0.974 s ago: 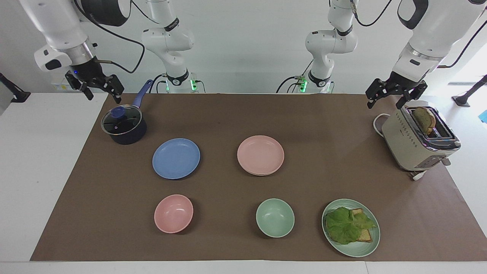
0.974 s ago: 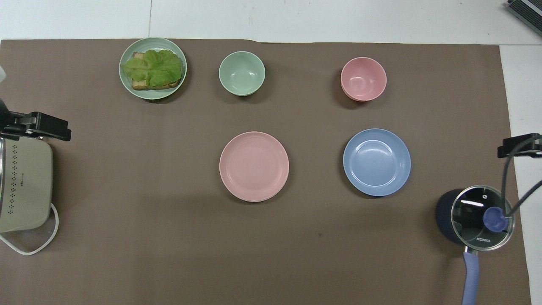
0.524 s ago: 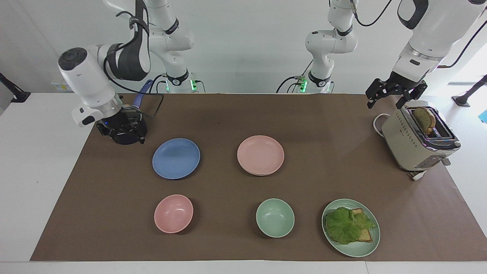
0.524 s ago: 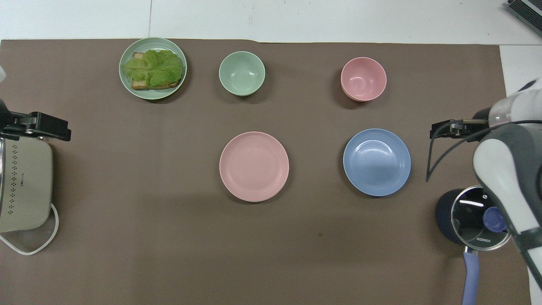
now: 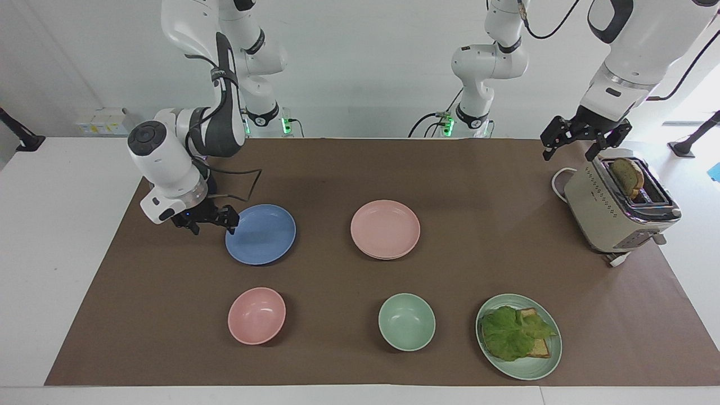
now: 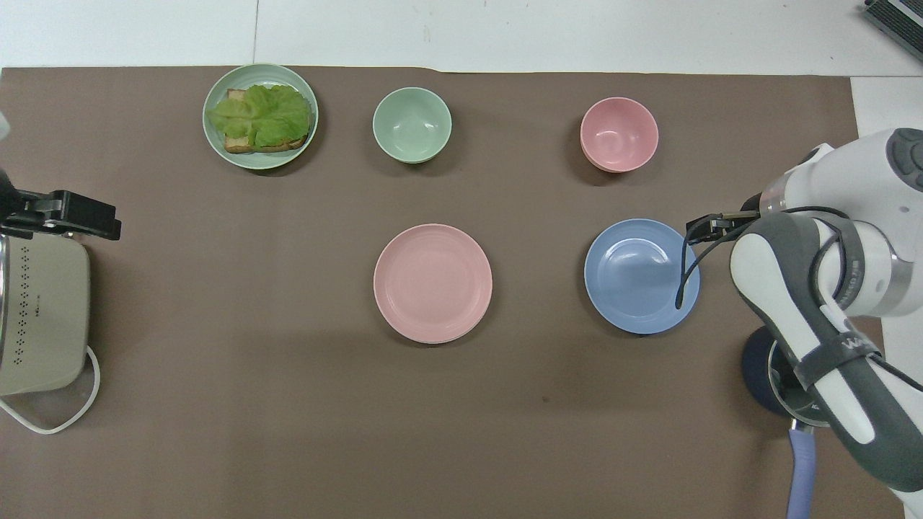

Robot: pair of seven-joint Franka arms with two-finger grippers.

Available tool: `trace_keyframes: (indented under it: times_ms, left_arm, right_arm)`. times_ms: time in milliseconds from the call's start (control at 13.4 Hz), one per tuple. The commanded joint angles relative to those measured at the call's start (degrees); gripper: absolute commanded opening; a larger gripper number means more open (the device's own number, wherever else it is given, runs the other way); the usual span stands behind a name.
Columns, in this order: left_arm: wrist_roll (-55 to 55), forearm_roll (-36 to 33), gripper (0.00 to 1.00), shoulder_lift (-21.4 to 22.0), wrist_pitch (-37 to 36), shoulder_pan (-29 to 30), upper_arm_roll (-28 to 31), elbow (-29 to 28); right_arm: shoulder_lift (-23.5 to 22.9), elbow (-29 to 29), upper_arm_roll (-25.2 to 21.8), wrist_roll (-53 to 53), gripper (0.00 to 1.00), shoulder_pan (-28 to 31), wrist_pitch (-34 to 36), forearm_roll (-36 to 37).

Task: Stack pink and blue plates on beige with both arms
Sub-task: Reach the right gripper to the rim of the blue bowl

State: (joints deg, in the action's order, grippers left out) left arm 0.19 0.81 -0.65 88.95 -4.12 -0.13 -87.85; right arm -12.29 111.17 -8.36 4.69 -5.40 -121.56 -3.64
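Note:
The blue plate (image 5: 260, 234) (image 6: 642, 276) lies flat on the brown mat toward the right arm's end. Beside it, mid-table, lies the pink plate (image 5: 385, 229) (image 6: 433, 282). A thin second rim shows under its edge. The beige plate is hidden. My right gripper (image 5: 212, 224) (image 6: 710, 227) hangs low and open at the blue plate's rim, on the side toward the right arm's end, and one fingertip (image 5: 230, 224) overlaps that rim. My left gripper (image 5: 582, 140) (image 6: 101, 220) waits open in the air over the toaster, holding nothing.
A beige toaster (image 5: 619, 208) with a slice of bread stands at the left arm's end. The dark saucepan (image 6: 757, 367) is partly covered by the right arm. Farther from the robots are a pink bowl (image 5: 256, 315), a green bowl (image 5: 406, 322) and a green plate (image 5: 548, 360) with lettuce toast.
The right arm swung down from above the saucepan and across to the blue plate's rim, gripper still open. The left arm and all the dishes stayed put.

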Motion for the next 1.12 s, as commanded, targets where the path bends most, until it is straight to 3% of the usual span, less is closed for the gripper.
trace_keyframes:
  times_ms: [0, 300, 374, 449, 524, 599, 899, 1048]
  left_arm:
    - [0.6, -0.8, 1.00, 0.4, -0.4, 0.2, 0.0, -0.3]
    - [0.6, -0.8, 1.00, 0.3, -0.4, 0.2, 0.0, -0.3]
    - [0.6, -0.8, 1.00, 0.4, -0.4, 0.2, 0.0, -0.3]
    - [0.6, -0.8, 1.00, 0.4, -0.4, 0.2, 0.0, -0.3]
    - [0.6, -0.8, 1.00, 0.4, -0.4, 0.2, 0.0, -0.3]
    - [0.6, -0.8, 1.00, 0.4, -0.5, 0.2, 0.0, -0.3]
    - [0.6, -0.8, 1.00, 0.4, -0.4, 0.2, 0.0, -0.3]
    - [0.5, -0.8, 1.00, 0.4, -0.4, 0.2, 0.0, -0.3]
  right_arm:
    - [1.1, 7.2, 0.2, 2.6, 1.00, 0.7, -6.5, -1.0]
    - [-0.8, 9.9, 0.3, 2.1, 0.99, 0.2, -9.6, -1.2]
    - [-1.0, 9.9, 0.3, 2.2, 0.86, 0.1, -10.1, -1.2]
    - [-1.1, 9.9, 0.3, 2.3, 0.57, 0.1, -10.1, -1.2]
    - [-1.1, 9.9, 0.3, 2.2, 0.20, 0.1, -10.0, -1.3]
    - [-1.1, 9.8, 0.3, 2.0, 0.00, 0.2, -9.6, -1.3]
    - [-1.3, 8.5, 0.3, 1.1, 0.00, 0.7, -8.8, -1.3]
    - [-0.5, 5.4, 0.1, 0.8, 0.00, 0.5, -4.1, -1.3]
